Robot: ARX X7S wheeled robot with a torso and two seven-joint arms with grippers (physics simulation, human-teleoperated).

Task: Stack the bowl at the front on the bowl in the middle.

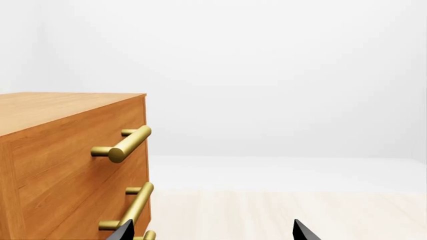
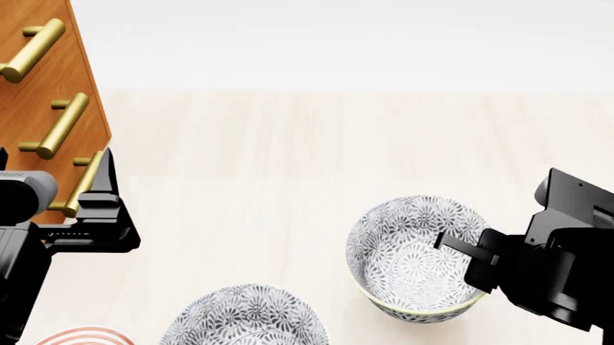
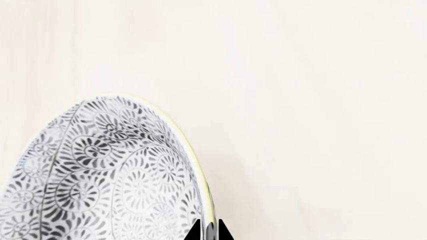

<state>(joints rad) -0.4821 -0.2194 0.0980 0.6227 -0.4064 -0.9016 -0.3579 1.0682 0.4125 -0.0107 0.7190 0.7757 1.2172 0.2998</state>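
- Bowl (image 2: 415,262) with the grey flower pattern and pale yellow rim sits right-of-centre in the head view, tilted a bit, with the right gripper (image 2: 456,248) clamped on its right-hand rim.
- In the right wrist view that same bowl (image 3: 100,175) fills the lower part of the frame, and the two black fingertips are pinched narrow on either side of the rim, so it's gripping the bowl wall. Only the very tips make it into the frame.
- Can't really tell whether the bowl is lifted or touching the table (image 2: 287,158); the head view doesn't settle it.
- A second patterned bowl (image 2: 244,316) is near the bottom edge of the head view, cut off, so only its far half shows.
- A red-striped rim (image 2: 82,336) peeks in at the bottom left corner, too cropped to say much about it.
- The left gripper (image 2: 106,215) hangs beside the wooden drawer cabinet (image 2: 39,79) with brass handles (image 1: 123,145). In the left wrist view just two black tips (image 1: 123,231) poke in, set well apart, nothing between them, so it's open wide.
- The cabinet is cut off in both views.
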